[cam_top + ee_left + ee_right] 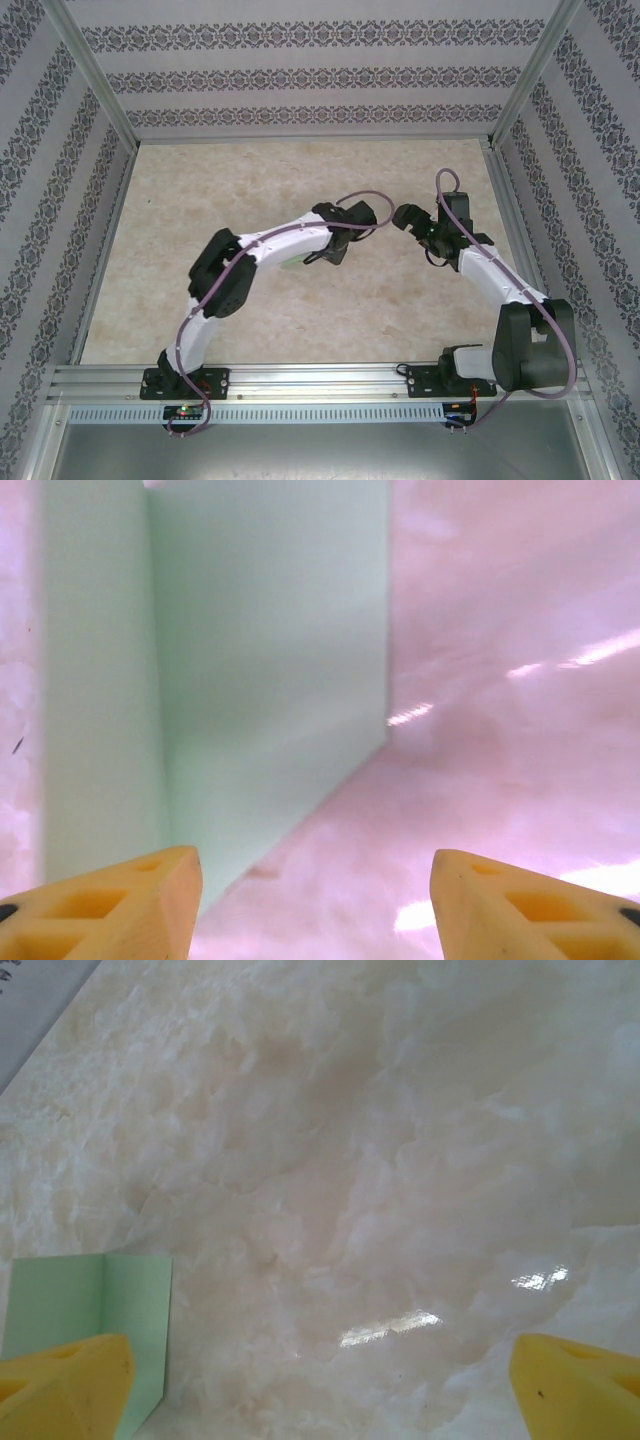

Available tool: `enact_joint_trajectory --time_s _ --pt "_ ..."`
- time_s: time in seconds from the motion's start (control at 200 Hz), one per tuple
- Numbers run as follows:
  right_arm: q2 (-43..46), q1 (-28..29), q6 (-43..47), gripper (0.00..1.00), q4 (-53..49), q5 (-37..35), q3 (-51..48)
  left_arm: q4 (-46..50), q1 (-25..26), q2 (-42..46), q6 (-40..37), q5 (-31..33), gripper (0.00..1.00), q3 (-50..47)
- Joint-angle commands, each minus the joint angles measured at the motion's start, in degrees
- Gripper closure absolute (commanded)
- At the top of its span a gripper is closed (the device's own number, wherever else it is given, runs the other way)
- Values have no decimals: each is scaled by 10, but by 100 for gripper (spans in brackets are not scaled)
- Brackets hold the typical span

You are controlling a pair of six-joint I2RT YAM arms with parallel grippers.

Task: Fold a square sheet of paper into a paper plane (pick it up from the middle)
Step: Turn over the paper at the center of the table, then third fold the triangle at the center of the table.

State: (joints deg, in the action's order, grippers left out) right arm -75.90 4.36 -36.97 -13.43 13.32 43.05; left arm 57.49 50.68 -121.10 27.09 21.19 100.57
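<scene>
**Half-folded sheet waits between two moving grippers**

The pale-green square sheet of paper [250, 680] lies mid-table under the left arm. It is already bent along one straight crease, with the wider panel flat on the marble-patterned table [300, 320] and a narrow panel seeming to lift off it. The left gripper [315, 905] moves low over the near edge with its yellow jaws apart and nothing between them; whether its left finger touches the paper cannot be told. Just beside it, the right gripper [320, 1390] is spread wide and empty too, the folded sheet showing at its left finger.

By the look of it, the work is at an early fold, far from a finished plane. The next move probably calls for pressing the raised panel down along the crease, or catching a thin edge cleanly without sliding the sheet. No brand, label or legible writing appears on the paper or the arms.
</scene>
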Motion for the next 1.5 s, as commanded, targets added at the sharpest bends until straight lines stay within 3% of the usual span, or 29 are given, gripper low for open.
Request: enact_joint_trajectory --time_s 0.0,0.11,0.33,0.594,0.839,1.024,1.339,1.494 --pt "-27 2 6 5 8 72 22 -86 -26 81 23 -104 34 -45" --pt "-55 32 -1 7 17 114 31 -146 -68 138 42 -150 31 -118" --pt "-110 149 -35 9 50 138 59 -252 -157 226 92 -217 29 -272" --pt "-204 249 -97 20 88 161 97 -328 -217 228 133 -278 33 -376" --pt "-241 282 -172 30 162 190 88 -389 -243 213 163 -345 38 -421" --pt "-275 300 -196 36 181 205 96 -391 -248 212 164 -346 38 -424" --pt "-294 308 -211 37 196 211 94 -389 -254 214 168 -343 38 -430" --pt "-304 315 -225 46 224 227 100 -387 -256 218 168 -341 39 -431"
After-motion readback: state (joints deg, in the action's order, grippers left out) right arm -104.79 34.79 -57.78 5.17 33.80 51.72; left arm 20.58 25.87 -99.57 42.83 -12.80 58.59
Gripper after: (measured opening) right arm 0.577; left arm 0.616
